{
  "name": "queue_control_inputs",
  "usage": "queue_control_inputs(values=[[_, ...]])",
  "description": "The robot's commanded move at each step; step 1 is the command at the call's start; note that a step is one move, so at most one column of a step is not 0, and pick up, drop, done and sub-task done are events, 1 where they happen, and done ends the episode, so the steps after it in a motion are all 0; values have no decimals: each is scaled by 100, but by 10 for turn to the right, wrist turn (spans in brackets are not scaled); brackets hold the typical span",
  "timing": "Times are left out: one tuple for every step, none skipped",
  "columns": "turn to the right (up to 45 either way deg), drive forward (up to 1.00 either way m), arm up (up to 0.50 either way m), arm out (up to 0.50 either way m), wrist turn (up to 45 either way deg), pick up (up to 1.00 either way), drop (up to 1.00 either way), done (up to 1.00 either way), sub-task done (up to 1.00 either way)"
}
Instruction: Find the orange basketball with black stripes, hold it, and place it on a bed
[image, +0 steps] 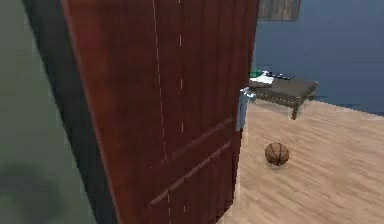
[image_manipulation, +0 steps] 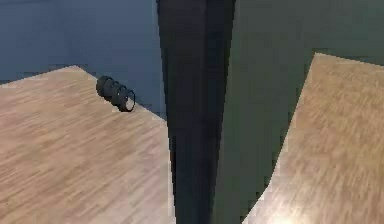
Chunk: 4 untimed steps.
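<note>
Forward view: ball (image: 277, 153) on the floor (image: 335, 175) near its door-side edge, short of the table (image: 290, 91). Door (image: 160, 110) crowds us close. We judge it best to clear the door's edge wide, then square up to the ball. Gripper state: we cannot tell.

Forward view: tall door (image: 170, 100) of reddish-brown wood, smooth, faintly glossy. At four o'clock, pale plank floor (image: 335, 170) with satin wood grain; on it a basketball (image: 277, 153), orange-brown, matt, dark-lined. At two o'clock, low table (image: 292, 92) of dark wood; blue wall (image: 340, 40), flat matt paint. Arm side view, ten o'clock: dark cylinder (image_manipulation: 116, 93), dull finish.
</note>
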Motion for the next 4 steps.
queue_control_inputs(values=[[390,0,0,0,0,0,0,0,0],[30,0,0,0,0,0,0,0,0],[0,15,0,0,0,0,0,0,0],[0,95,0,0,0,0,0,0,0]])
